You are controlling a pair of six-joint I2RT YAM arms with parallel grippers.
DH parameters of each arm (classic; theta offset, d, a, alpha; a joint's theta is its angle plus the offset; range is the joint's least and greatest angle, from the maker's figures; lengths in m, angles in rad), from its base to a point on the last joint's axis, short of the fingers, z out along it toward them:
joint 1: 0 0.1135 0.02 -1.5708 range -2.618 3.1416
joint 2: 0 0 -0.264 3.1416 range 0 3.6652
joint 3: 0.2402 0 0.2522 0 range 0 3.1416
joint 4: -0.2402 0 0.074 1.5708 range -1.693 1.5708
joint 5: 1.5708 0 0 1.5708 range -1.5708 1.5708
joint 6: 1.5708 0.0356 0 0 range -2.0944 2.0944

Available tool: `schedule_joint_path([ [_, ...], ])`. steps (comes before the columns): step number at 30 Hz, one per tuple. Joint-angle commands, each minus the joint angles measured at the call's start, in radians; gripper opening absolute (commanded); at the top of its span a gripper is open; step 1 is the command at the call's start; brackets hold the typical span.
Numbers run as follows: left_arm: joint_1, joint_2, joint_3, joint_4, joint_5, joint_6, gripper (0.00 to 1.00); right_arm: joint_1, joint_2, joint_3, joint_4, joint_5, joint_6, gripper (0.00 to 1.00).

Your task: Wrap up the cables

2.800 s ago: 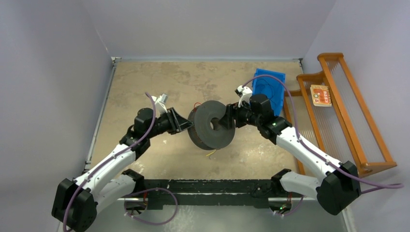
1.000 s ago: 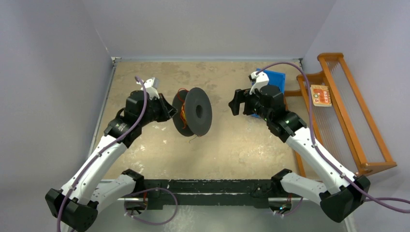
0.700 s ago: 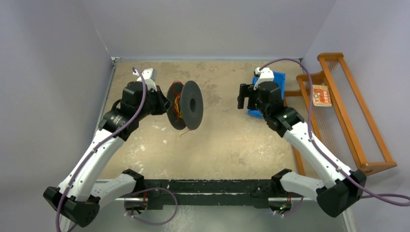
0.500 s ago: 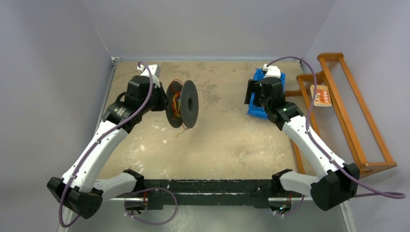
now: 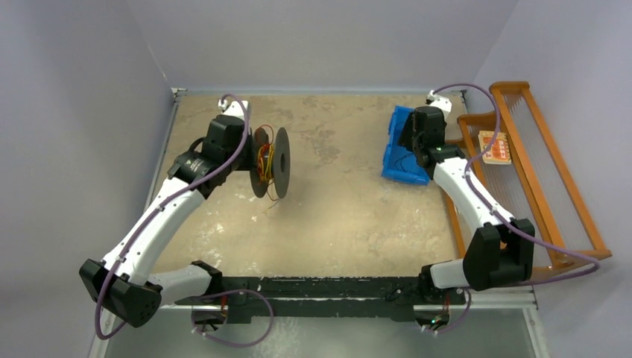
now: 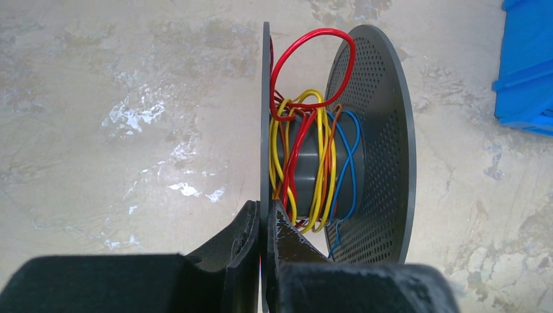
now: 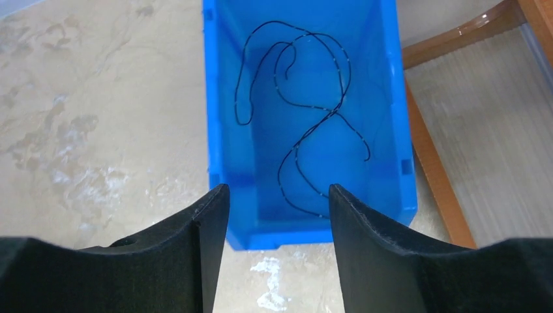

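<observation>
a robot lab cell: plain grey walls [image 5: 320, 37] enclose a scuffed tabletop [image 5: 343, 216].

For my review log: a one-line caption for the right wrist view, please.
Open right gripper hovers over a blue bin holding one loose black cable.

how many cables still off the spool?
1 visible: the black cable lies in the blue bin. The coloured cables are wound on the spool, held by the left gripper. More could be hidden.

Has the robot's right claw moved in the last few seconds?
Yes. The right gripper went from the middle of the table, at the spool, back and rightward to hover over the blue bin by the wooden rack.
</observation>
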Motion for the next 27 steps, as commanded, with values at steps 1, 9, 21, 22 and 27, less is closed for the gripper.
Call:
schedule_joint_path([
  [1, -0.009, -0.001, 0.021, 0.122, -0.046, 0.021, 0.0, -0.043, 0.047, 0.072, 0.084, 0.017, 0.009, 0.57],
  [9, -0.01, -0.012, -0.047, 0.206, -0.044, 0.03, 0.0, -0.095, 0.188, 0.135, 0.129, -0.049, 0.026, 0.47],
  [21, -0.01, -0.082, -0.164, 0.305, -0.051, 0.039, 0.0, -0.127, 0.43, 0.26, 0.159, -0.07, 0.027, 0.42],
  [22, -0.01, -0.085, -0.171, 0.306, -0.056, 0.04, 0.0, -0.131, 0.445, 0.267, 0.163, -0.08, 0.027, 0.42],
  [27, -0.01, -0.097, -0.199, 0.306, -0.064, 0.051, 0.0, -0.148, 0.515, 0.301, 0.181, -0.105, 0.021, 0.42],
])
